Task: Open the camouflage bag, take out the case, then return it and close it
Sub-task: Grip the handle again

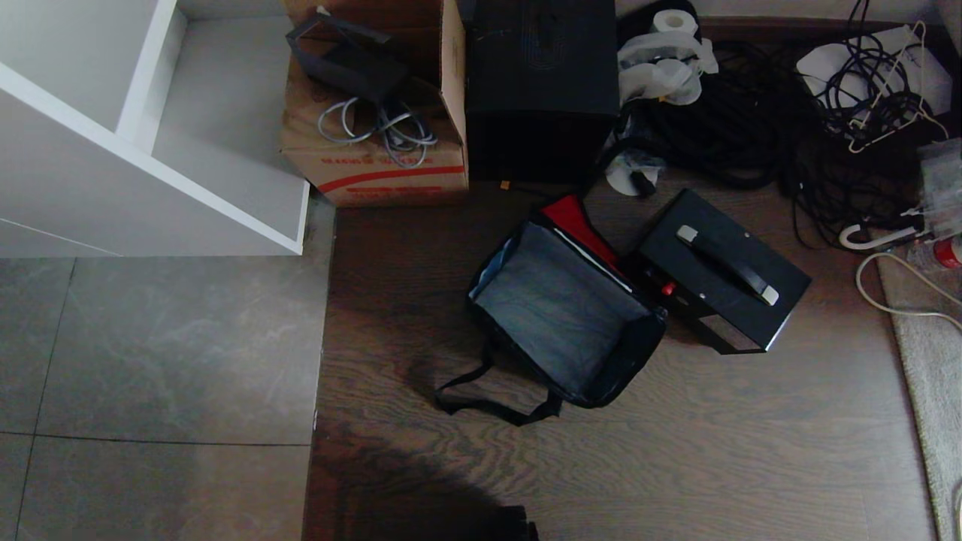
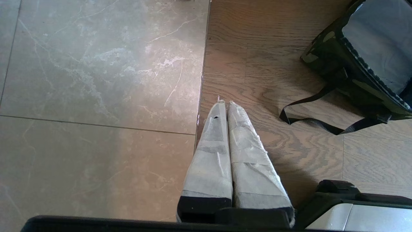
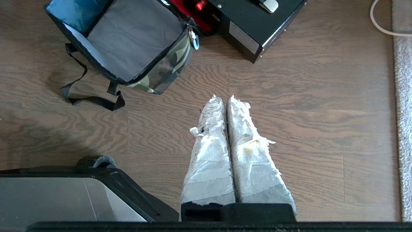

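Observation:
The camouflage bag (image 1: 560, 315) stands open on the wooden floor, its grey lining bare and its red lid panel (image 1: 579, 222) folded back. Its black strap (image 1: 488, 402) trails toward me. The case (image 1: 721, 270), black with a flat top handle, sits on the floor just right of the bag, outside it. Only a small black part of an arm shows at the bottom edge of the head view. My left gripper (image 2: 225, 103) hangs shut over the tile-wood seam, well short of the bag (image 2: 370, 54). My right gripper (image 3: 224, 97) hangs shut above bare floor, short of the bag (image 3: 135, 42) and the case (image 3: 257, 22). Both hold nothing.
Behind the bag stand a brown cardboard carton (image 1: 376, 120) and a tall plain black box (image 1: 541, 83). Tangled black cables (image 1: 751, 128) spread at the back right. A white shelf unit (image 1: 150, 135) fills the back left. A pale rug edge (image 1: 928, 353) runs along the right.

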You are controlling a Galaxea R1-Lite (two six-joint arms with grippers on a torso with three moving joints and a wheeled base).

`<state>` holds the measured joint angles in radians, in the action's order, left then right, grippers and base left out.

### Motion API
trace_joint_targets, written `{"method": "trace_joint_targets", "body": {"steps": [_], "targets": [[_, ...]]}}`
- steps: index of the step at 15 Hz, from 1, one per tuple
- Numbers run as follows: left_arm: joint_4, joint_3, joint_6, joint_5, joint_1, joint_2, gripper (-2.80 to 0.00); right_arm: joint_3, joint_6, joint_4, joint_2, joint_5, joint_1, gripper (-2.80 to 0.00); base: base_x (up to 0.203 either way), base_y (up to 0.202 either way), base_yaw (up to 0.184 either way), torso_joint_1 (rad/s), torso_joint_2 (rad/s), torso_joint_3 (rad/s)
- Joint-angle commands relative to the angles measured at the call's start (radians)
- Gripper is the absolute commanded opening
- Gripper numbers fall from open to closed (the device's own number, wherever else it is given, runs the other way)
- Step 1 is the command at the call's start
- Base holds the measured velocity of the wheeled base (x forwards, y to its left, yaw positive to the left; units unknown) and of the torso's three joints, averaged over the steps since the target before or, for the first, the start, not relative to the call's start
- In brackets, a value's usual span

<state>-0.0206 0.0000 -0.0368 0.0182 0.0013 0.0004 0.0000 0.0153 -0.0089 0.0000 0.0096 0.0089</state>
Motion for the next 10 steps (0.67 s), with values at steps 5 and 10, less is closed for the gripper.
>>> {"method": "trace_joint_targets", "body": {"steps": [5,10], "targets": [[-0.001,0.011,-0.002,0.0,0.0,0.0,-2.8,0.0,0.0,0.0,0.002,0.0,0.0,-2.8,0.0,0.0,0.0,0.0,0.0,0.0],[-0.001,0.01,-0.001,0.0,0.0,0.0,-2.8,0.0,0.0,0.0,0.002,0.0,0.0,-2.8,0.0,0.0,0.0,0.0,0.0,0.0]]}}
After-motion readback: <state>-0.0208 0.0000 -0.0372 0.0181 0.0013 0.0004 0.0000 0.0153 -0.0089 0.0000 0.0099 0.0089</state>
